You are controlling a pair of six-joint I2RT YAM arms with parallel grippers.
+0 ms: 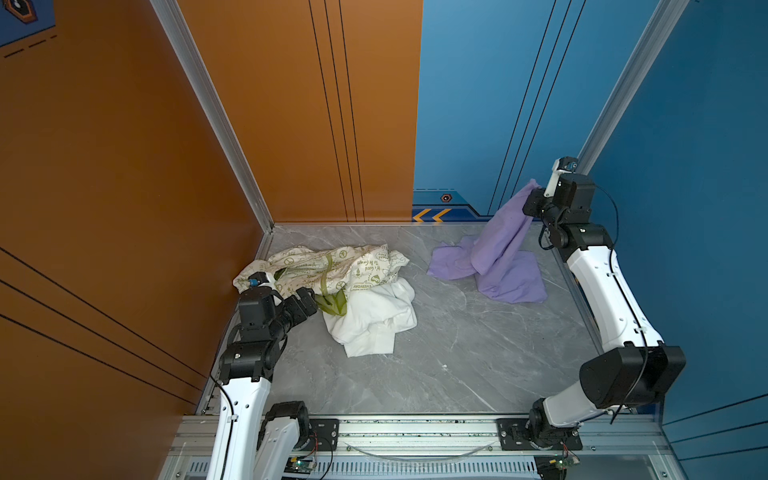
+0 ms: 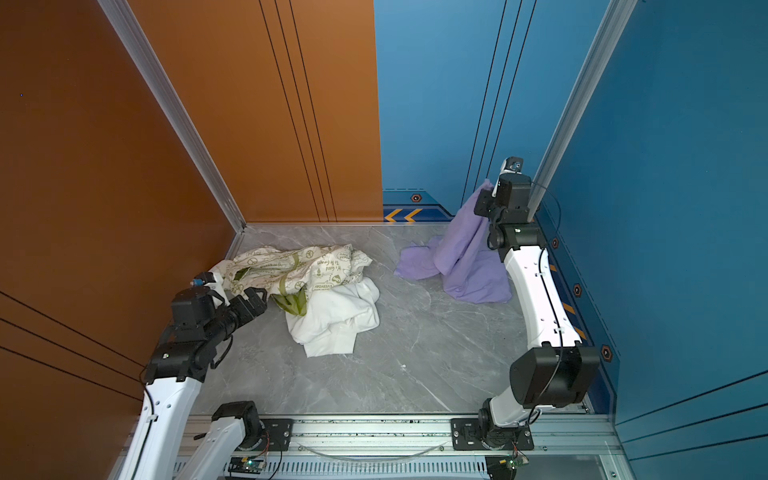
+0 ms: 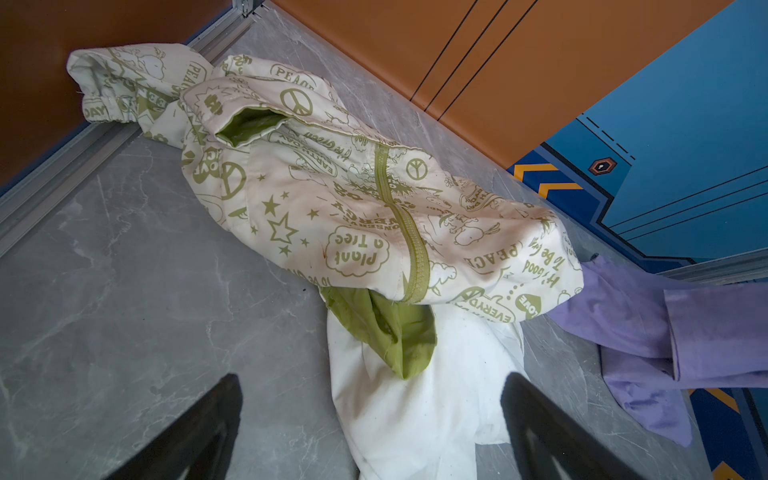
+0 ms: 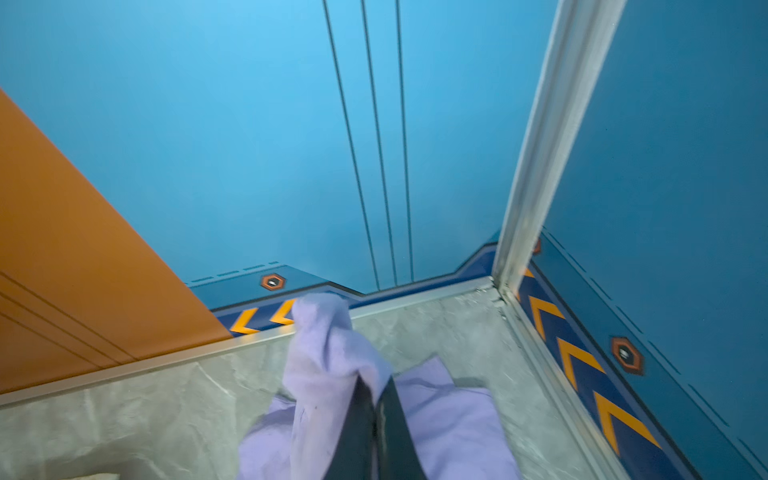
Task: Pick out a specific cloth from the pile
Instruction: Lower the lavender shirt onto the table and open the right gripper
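Cloth: your lavender cloth (image 1: 505,249) sits far right on the table (image 1: 457,353), well apart from the pile (image 1: 357,282).
Long axis: slants from its raised corner down-left to the table.
Right gripper (image 1: 532,198): clamped on that corner.
Left gripper (image 1: 308,300): spread wide, empty, just beside the pile.

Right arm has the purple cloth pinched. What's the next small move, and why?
Probably lower the right gripper, moving it a little right. It is shut on the lavender cloth, whose upper part hangs lifted while its lower folds lie on the table, already apart from the pile. Lowering should lay the rest down there.
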